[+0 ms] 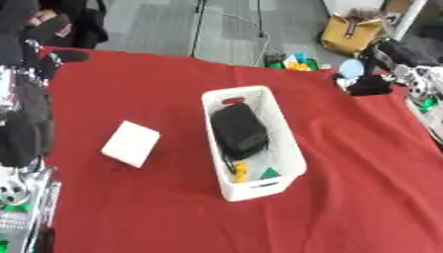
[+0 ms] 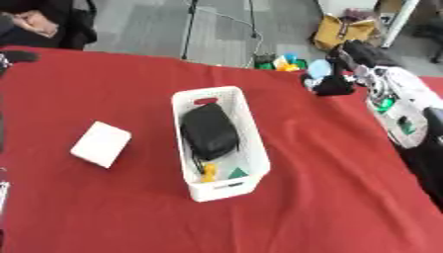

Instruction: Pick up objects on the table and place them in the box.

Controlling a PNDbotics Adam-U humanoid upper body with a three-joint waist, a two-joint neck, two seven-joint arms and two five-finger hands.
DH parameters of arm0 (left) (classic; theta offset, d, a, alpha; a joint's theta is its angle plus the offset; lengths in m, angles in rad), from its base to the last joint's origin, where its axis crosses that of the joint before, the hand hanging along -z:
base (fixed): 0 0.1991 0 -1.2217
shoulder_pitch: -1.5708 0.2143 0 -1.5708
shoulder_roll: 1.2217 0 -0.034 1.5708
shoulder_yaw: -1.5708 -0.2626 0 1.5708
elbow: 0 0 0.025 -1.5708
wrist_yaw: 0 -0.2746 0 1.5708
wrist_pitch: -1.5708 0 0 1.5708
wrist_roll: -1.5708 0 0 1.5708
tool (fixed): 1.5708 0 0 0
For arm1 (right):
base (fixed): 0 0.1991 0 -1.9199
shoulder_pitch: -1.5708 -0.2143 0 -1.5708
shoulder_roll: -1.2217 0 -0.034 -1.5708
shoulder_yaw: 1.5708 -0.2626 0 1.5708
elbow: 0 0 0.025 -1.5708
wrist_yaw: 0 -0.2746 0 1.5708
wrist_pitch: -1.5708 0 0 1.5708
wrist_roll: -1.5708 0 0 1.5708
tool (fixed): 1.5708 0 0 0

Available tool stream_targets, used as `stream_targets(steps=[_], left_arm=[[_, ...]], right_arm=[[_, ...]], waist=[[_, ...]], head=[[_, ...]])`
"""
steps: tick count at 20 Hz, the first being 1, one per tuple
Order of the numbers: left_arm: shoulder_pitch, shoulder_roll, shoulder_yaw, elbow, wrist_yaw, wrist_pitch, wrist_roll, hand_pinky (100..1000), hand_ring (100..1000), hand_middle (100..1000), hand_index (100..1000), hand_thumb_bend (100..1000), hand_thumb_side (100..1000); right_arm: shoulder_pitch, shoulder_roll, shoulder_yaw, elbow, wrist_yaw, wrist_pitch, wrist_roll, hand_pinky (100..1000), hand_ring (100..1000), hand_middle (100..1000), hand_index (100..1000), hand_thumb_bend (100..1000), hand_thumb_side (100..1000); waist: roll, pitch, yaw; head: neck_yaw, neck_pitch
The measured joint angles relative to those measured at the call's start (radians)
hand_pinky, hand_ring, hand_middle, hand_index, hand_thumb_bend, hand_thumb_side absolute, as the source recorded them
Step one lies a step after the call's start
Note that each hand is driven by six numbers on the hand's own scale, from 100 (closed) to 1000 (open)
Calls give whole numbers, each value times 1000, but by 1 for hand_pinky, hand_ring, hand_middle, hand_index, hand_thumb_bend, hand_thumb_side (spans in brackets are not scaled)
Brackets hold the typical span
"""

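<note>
A white slotted box (image 1: pixel 287 148) stands in the middle of the red table. In it lie a bulky black object (image 1: pixel 238 127), a small yellow piece (image 1: pixel 241 171) and a small green piece (image 1: pixel 270 173). A flat white block (image 1: pixel 131 144) lies on the cloth left of the box. My right hand (image 2: pixel 333 86) is low over the table's far right edge, holding a light blue round thing (image 2: pixel 318 68). My left hand (image 1: pixel 19 136) shows as a dark shape at the left edge, well apart from the white block.
The red cloth (image 1: pixel 346 197) covers the whole table. Colourful small items (image 1: pixel 294 62) sit beyond the far edge, and a yellow bag (image 1: pixel 350 33) stands on the floor. A person sits at the far left corner.
</note>
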Motion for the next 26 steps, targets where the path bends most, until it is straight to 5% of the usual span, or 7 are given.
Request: stream_targets(steps=[26], left_arm=[[-6,0,1,0,0,7,28,652,863,1000,909,100,1000]], right_arm=[[-24,-1,93,-257,-49,30,171,786,664,386,483,342,525]], waist=[[19,-39,9]], head=[[-3,43]])
